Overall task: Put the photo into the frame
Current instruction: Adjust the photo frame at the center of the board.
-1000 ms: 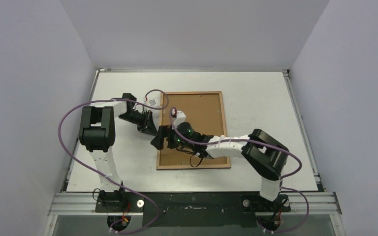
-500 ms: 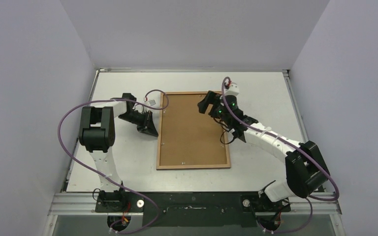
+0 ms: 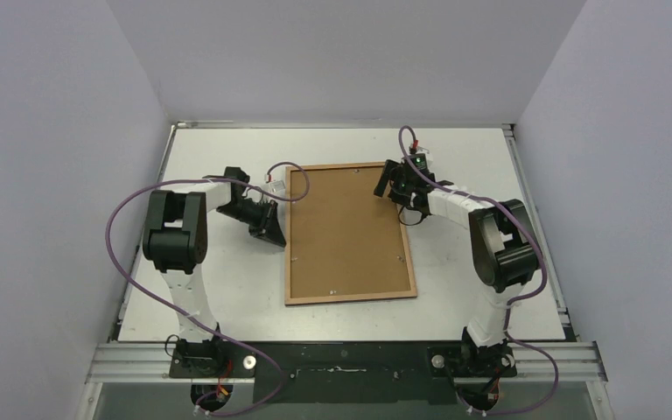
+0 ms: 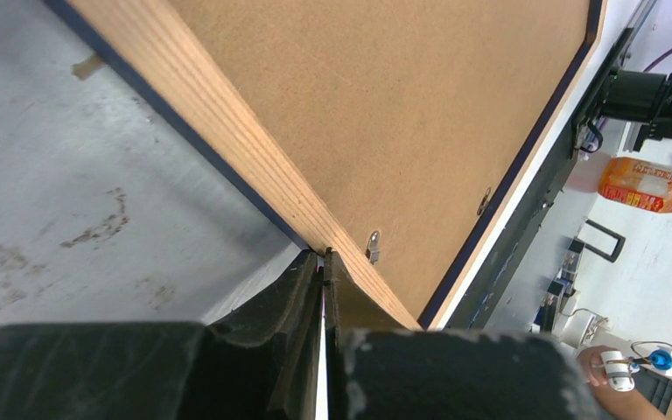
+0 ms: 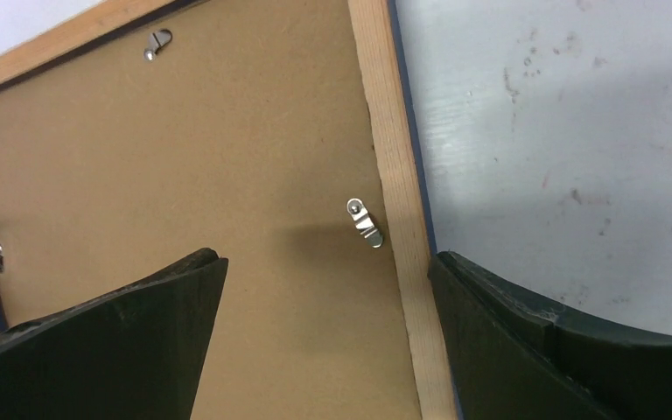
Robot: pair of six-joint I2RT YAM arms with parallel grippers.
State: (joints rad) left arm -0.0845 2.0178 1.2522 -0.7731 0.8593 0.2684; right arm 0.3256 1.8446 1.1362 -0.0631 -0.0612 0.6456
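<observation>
Frame: light wood-brown rectangular picture frame (image 3: 350, 297), back up, flat on the white table (image 3: 227, 289).
Left hand (image 3: 273, 234): closed, tips against the frame's left rail.
Right hand (image 3: 384, 185): open, straddling the frame's right rail near its far corner.

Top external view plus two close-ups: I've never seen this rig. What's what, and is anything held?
These are two robot arms bolted at the near edge of the table. The overhead picture looks down on both; each close-up comes from a camera on one wrist. The frame lies back-up on the table, brown backing board showing. The left gripper is shut, tips at the frame's left edge. The right gripper is open over the right edge, by a metal tab. Nothing is visibly held; no photo is in sight.
</observation>
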